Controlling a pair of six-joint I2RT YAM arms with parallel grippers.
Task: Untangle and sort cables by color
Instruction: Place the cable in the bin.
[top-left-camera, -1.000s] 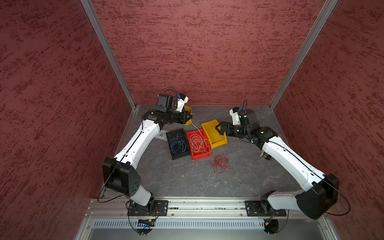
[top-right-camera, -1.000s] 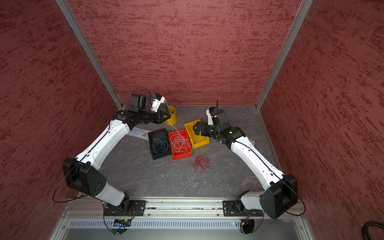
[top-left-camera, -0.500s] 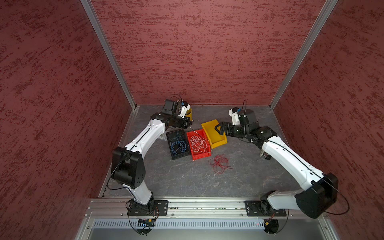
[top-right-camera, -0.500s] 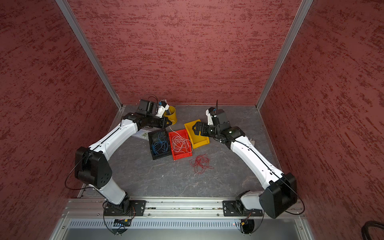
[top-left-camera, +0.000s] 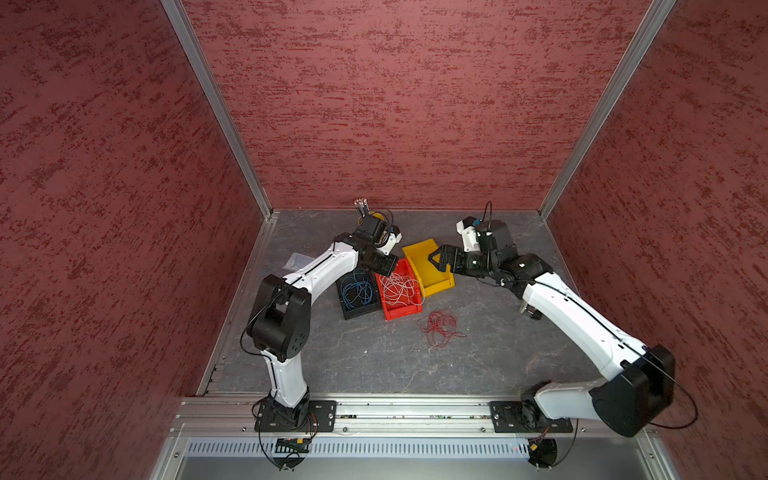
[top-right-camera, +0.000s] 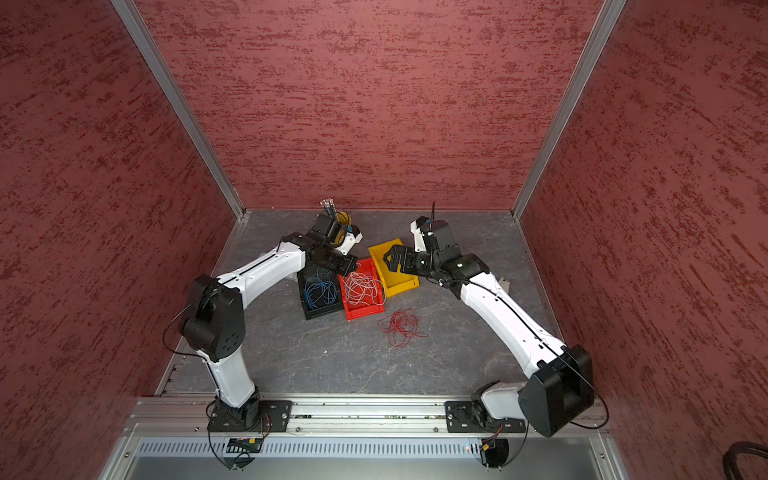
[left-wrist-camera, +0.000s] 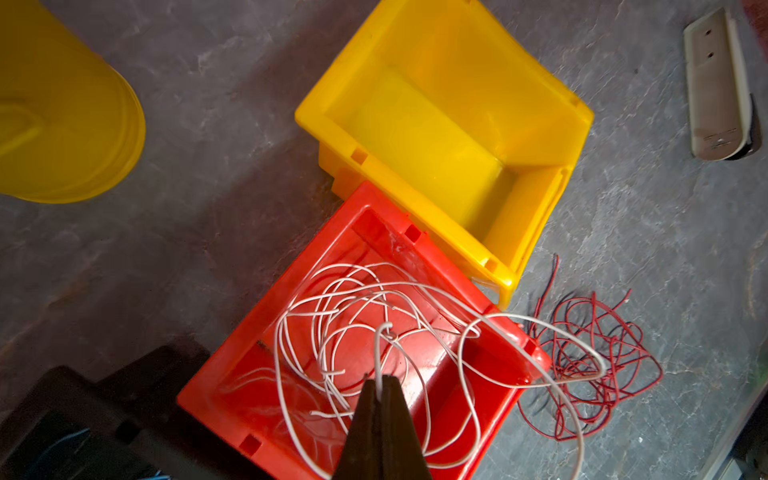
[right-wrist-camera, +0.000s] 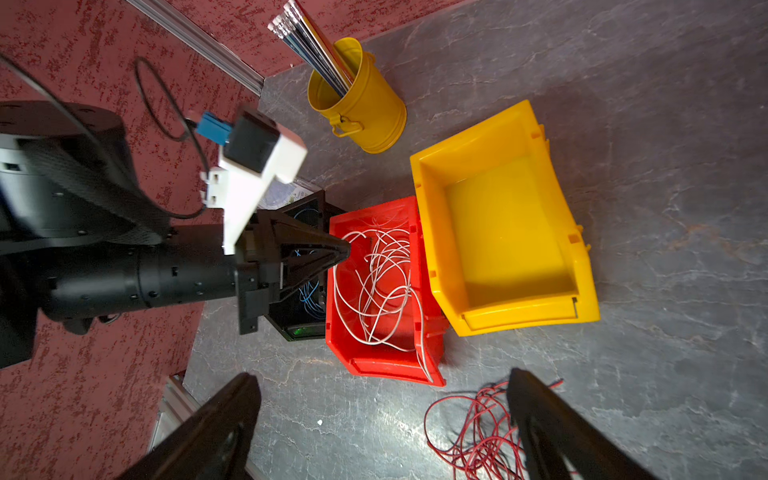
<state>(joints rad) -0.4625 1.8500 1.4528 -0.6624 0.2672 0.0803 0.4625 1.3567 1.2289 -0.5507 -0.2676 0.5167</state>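
Jaws of left gripper (left-wrist-camera: 380, 382), clamped on thin whitish-grey cable (left-wrist-camera: 376, 353), have swung over red plastic bin (left-wrist-camera: 249, 332); release seems next. Right gripper (right-wrist-camera: 382, 428) gapes empty.

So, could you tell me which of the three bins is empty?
The yellow bin; the black bin holds blue cables and the red bin white cables.

red bin (left-wrist-camera: 276, 301): glossy moulded plastic, pretty shiny inside
yellow bin (left-wrist-camera: 415, 145): same smooth glossy plastic
yellow cup (right-wrist-camera: 370, 112): looks like painted metal, glossy
white cables (left-wrist-camera: 376, 353): smooth plastic coating
table (top-left-camera: 374, 357): matt grey, stone-look
walls (top-left-camera: 415, 104): rough, grainy plaster-ish texture
corner posts (top-left-camera: 214, 104): brushed metal
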